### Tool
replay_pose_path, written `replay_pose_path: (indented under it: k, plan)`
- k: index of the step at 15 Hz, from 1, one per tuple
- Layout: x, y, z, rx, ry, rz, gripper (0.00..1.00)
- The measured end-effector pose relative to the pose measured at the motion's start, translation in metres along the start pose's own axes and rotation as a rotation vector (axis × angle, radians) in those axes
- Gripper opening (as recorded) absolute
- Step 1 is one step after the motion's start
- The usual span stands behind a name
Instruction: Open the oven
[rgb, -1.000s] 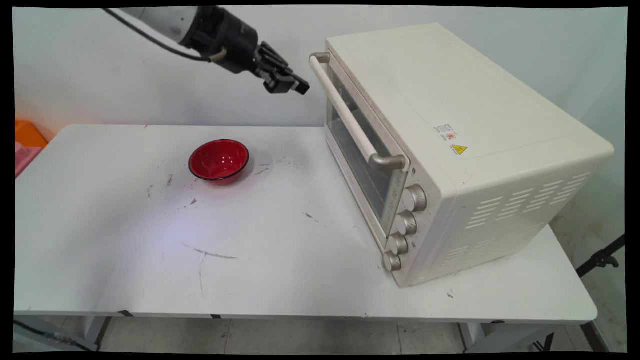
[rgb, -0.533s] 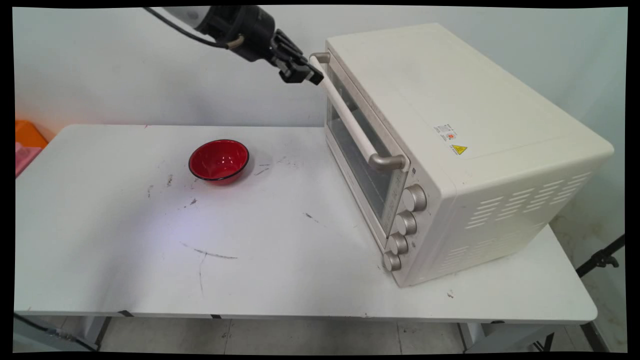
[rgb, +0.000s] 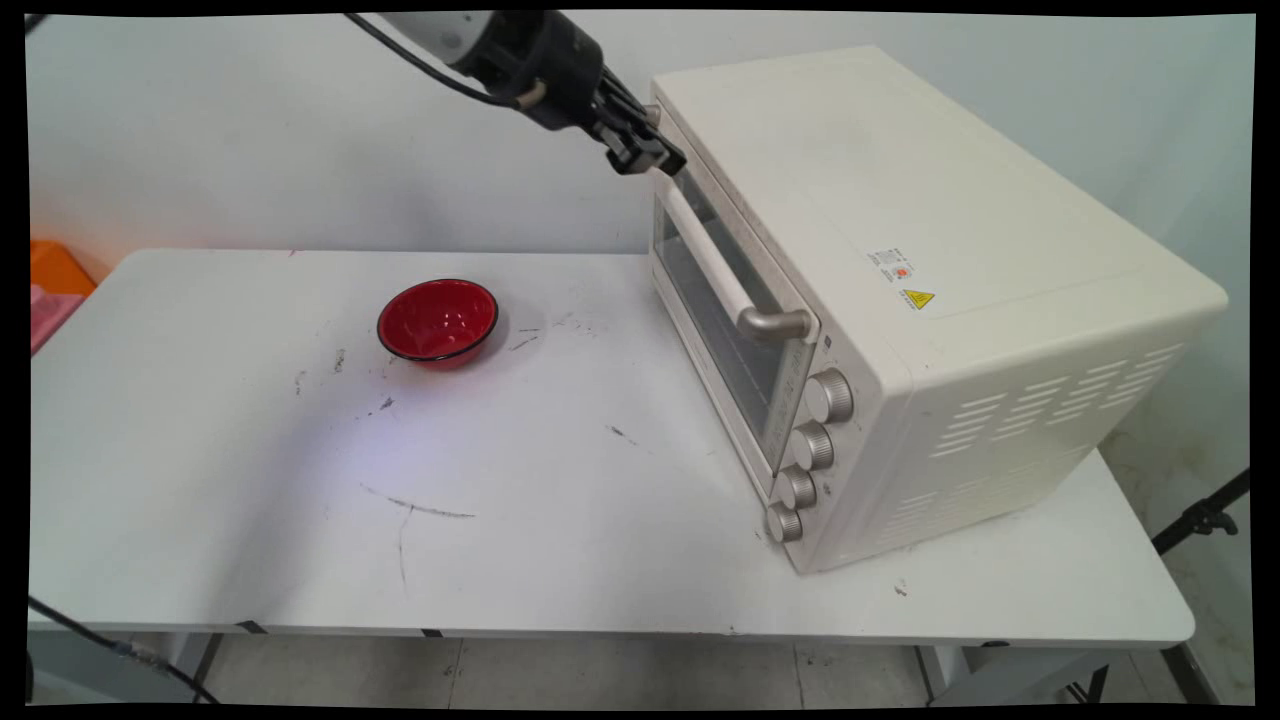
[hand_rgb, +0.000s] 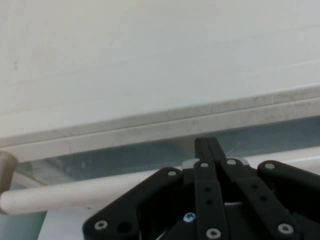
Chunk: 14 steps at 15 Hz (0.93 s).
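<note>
Gripper (rgb: 660, 160) closed, empty, at oven (rgb: 900, 300) handle's (rgb: 710, 250) far end.
Main view: bowl (rgb: 438, 319) on table (rgb: 300, 500), well left of oven. Hand view only: fingers (hand_rgb: 207, 150) pressed together just over the handle (hand_rgb: 75, 192), glass door behind.

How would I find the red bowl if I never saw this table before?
Look at the big white table with a cream oven standing on its right side. Left of the oven door, out in the open, sits the red bowl. It is the only round, bright red thing there, with a thin dark rim, and the claw is far from it.
</note>
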Motion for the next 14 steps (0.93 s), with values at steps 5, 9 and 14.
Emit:
replay_pose_path:
  k: [5, 9, 14]
  plan:
    - [0.005, 0.004, 0.018, 0.011, -0.022, 0.012, 0.00]
    - [0.005, 0.007, 0.032, 0.018, -0.045, 0.021, 0.00]
    - [0.003, 0.009, 0.042, 0.027, -0.067, 0.022, 0.00]
